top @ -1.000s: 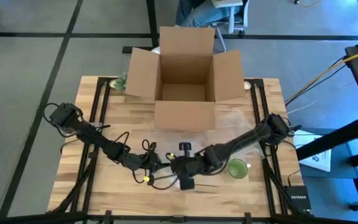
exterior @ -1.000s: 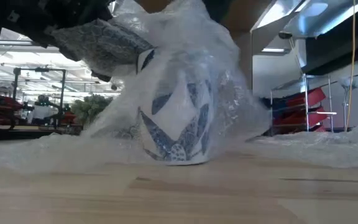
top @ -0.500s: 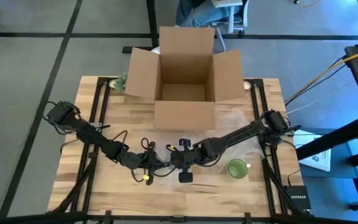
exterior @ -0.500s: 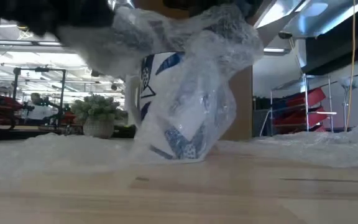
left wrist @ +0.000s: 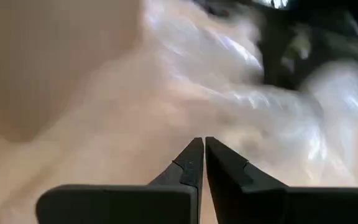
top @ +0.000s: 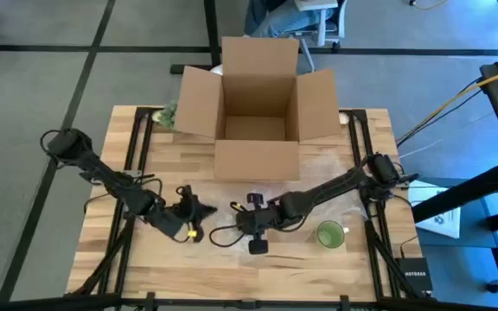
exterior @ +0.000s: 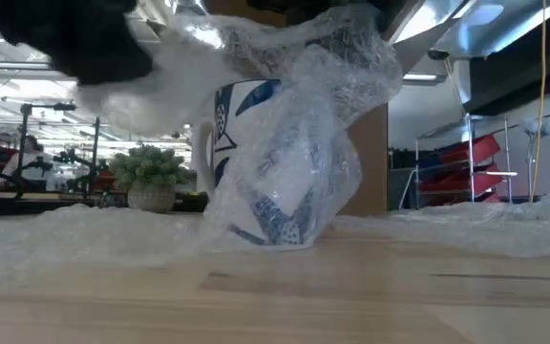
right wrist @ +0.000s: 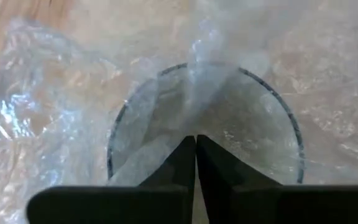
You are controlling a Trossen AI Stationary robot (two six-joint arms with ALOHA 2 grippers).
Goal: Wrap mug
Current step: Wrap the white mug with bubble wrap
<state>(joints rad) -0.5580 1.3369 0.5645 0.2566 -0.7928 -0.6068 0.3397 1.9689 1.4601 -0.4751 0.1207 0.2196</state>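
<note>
A white mug with blue leaves (exterior: 256, 162) stands upright on the table, its foot on the wood. Clear bubble wrap (exterior: 351, 86) lies over it and spreads across the table. The right wrist view looks down into the mug's mouth (right wrist: 278, 118) through the wrap (right wrist: 48, 106). My right gripper (top: 245, 223) (right wrist: 196, 142) is over the mug, shut on the wrap. My left gripper (top: 192, 211) (left wrist: 204, 144) hangs to the mug's left, shut, with nothing showing between its fingers. My right gripper pinches a gathered fold of the bubble wrap (right wrist: 197, 115) between its two fingers, right above the mug's mouth. The fingers come from above and point down toward the opening. The wrap drapes from there over the mug's sides to the table.
An open cardboard box (top: 253, 104) stands at the far middle of the table. A green round thing (top: 329, 233) sits at the near right. A small potted plant (exterior: 149, 177) stands at the far left. More wrap covers the wood on the right (top: 331, 173).
My left gripper has drawn back from the mug toward the table's left edge. My right gripper has shifted a little toward the box with the wrap. The mug still stands upright; the wrap has been pulled over its top.
</note>
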